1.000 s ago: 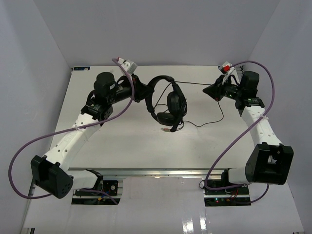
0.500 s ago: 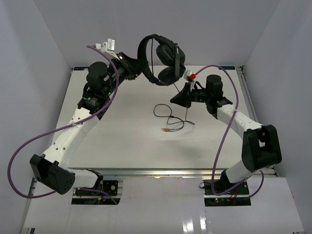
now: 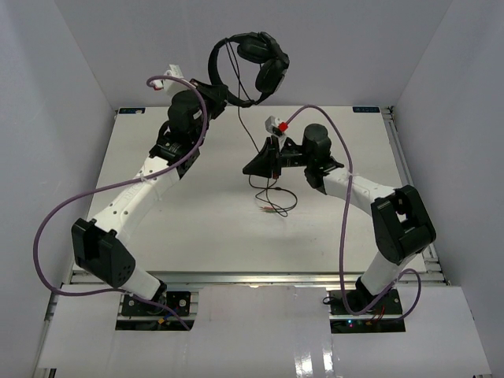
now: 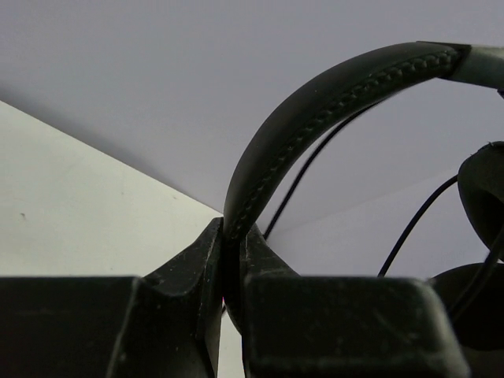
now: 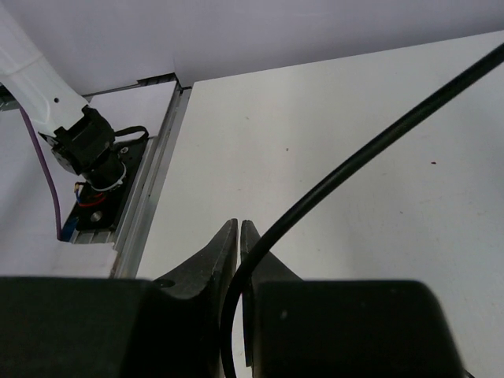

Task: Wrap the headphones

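The black headphones [image 3: 253,61] hang in the air above the table's far edge. My left gripper [image 3: 213,87] is shut on their headband. In the left wrist view the stitched headband [image 4: 315,118] rises out of the closed jaws [image 4: 231,246], with an earcup [image 4: 482,197] at the right. The thin black cable [image 3: 238,126] drops from the headset to my right gripper [image 3: 249,168], which is shut on it well above the table's middle. In the right wrist view the cable [image 5: 378,150] runs down between the closed jaws [image 5: 239,228]. The cable's loose end and coloured plugs [image 3: 266,209] lie on the table.
The white table [image 3: 189,228] is walled at the back and both sides. Thick purple robot cables [image 3: 47,228] loop beside both arms. The right wrist view shows the table's metal front rail [image 5: 150,197] and a part of the left arm [image 5: 94,150] beyond it.
The left gripper has carried the headphones further up and toward the back. The right gripper has moved left to the table's middle, holding the cable.
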`<state>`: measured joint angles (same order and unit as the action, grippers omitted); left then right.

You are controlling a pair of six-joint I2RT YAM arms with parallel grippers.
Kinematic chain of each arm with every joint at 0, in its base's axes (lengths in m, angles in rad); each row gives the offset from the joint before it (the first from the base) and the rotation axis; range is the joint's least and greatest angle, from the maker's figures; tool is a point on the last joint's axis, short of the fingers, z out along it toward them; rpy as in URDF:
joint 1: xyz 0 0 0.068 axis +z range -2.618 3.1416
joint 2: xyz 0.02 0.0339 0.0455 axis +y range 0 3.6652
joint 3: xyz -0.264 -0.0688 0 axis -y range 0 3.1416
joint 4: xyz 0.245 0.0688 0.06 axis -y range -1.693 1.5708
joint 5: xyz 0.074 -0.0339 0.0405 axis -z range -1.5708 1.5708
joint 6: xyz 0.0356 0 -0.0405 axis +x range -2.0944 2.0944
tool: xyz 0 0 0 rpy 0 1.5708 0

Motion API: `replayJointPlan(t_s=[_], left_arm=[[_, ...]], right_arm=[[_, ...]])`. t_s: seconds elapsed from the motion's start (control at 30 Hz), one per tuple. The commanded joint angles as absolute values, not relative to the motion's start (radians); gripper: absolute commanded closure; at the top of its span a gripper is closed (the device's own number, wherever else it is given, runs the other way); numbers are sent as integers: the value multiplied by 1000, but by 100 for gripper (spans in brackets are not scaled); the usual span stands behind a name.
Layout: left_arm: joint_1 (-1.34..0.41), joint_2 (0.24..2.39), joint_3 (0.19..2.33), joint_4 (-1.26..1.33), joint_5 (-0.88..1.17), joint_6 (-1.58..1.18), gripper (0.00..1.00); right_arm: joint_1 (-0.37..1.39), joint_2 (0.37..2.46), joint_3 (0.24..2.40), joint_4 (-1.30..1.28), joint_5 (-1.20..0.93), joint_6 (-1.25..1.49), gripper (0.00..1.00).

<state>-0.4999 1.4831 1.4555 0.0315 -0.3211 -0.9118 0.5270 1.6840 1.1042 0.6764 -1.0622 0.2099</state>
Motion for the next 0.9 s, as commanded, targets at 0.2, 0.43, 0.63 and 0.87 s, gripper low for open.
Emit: replayJointPlan(t_s=[0.2,0.43,0.63,0.87], left_arm=[[-455,1473,1632,22,-501,-674,100],[-361,1474,1640,-43,-441,-699,100],[-345,1441,1613,-53,-344,-746,100],[-330,1389,1610,-81,-282,-794,100]], right_arm=[[578,1503,991,394,-918,-104,92],[578,1412,957,202,-834,-298,92],[577,1427,976,165,-700,-317,92],[567,1440,992,159,-576,-319,92]])
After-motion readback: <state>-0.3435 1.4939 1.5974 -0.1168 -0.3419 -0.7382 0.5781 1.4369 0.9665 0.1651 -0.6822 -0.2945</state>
